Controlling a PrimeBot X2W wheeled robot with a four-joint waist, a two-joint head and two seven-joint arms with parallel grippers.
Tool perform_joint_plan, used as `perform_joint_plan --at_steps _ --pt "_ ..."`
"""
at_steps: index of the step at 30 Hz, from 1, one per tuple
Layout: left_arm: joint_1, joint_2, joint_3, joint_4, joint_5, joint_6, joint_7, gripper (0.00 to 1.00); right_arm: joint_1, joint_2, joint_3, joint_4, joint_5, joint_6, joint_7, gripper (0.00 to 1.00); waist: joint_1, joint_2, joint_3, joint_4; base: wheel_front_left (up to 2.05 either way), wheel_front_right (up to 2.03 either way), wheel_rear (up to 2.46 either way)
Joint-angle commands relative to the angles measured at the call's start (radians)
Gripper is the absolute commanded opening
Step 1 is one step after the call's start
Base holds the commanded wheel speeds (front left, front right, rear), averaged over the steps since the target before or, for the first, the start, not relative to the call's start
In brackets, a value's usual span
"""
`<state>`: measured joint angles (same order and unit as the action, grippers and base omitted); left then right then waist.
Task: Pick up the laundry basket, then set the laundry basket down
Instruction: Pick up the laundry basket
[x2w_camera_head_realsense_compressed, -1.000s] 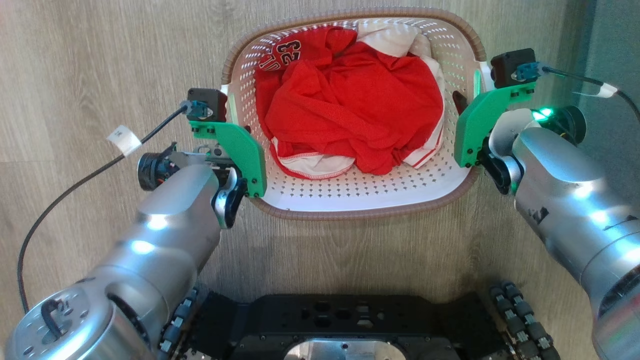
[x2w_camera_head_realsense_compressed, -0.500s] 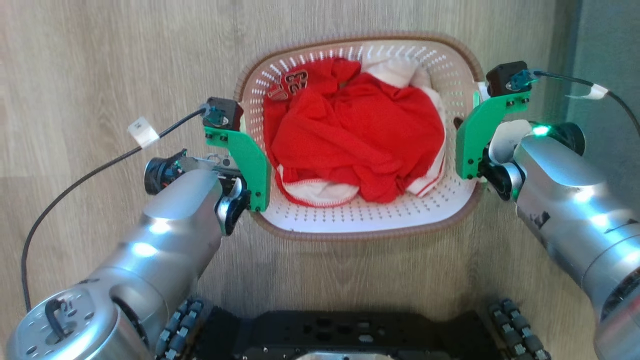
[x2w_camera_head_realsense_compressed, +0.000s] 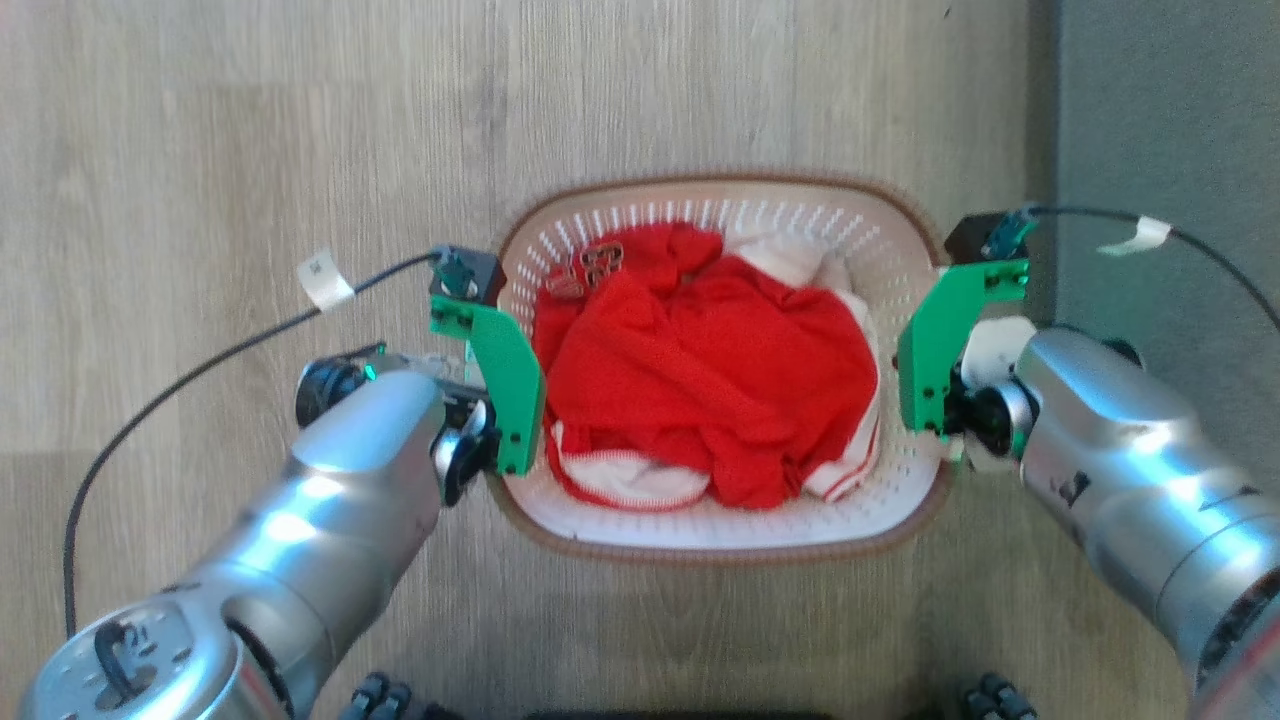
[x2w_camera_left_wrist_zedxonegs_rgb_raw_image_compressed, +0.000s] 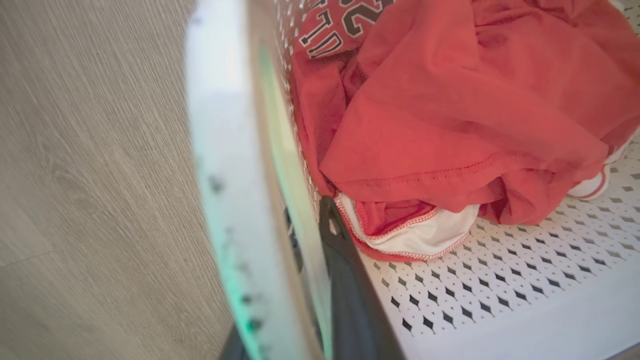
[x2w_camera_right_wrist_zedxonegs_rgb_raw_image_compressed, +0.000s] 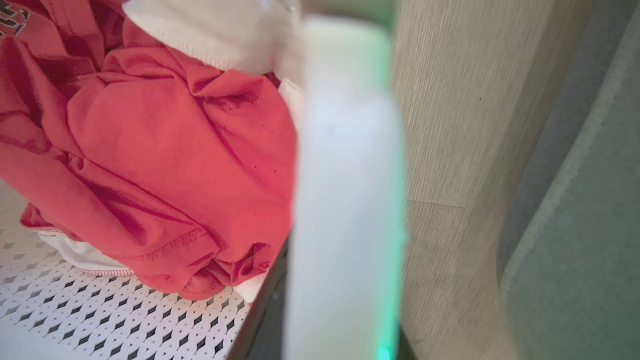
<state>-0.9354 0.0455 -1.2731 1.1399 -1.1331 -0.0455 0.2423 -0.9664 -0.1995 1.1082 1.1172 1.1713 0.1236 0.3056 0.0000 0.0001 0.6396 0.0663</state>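
Observation:
The laundry basket, white and perforated with a brown rim, sits centred between my arms over the wood floor. It holds a crumpled red jersey over white cloth. My left gripper is at the basket's left side, under its green mount. In the left wrist view the white handle runs between its fingers, with one dark finger inside the wall. My right gripper is at the right side in the same way, shut on the white handle. Whether the basket touches the floor cannot be told.
A grey sofa borders the wood floor just right of the basket and my right arm. Black cables with white tags trail from both wrists. My base's wheels show at the bottom edge.
The camera has moved, so the whole picture has shifted. The basket and both grippers now lie lower in view and look smaller. Both grips on the handles stay the same.

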Motion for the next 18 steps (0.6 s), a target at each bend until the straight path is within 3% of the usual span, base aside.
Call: perform_joint_plan --at_steps 1,18 --pt "0.003 0.005 -0.005 -0.029 0.01 -0.027 0.007 0.0 0.061 0.016 0.033 -0.021 -0.011 0.007 0.012 0.0 0.0 -0.0001 -0.057 -0.014 0.0 0.0 0.0" --pt "0.154 0.005 -0.007 0.015 0.061 -0.078 0.111 0.0 0.167 0.067 0.099 0.013 0.042 0.007 0.075 0.0 0.0 -0.0001 -0.382 -0.025 0.0 0.0 0.0"
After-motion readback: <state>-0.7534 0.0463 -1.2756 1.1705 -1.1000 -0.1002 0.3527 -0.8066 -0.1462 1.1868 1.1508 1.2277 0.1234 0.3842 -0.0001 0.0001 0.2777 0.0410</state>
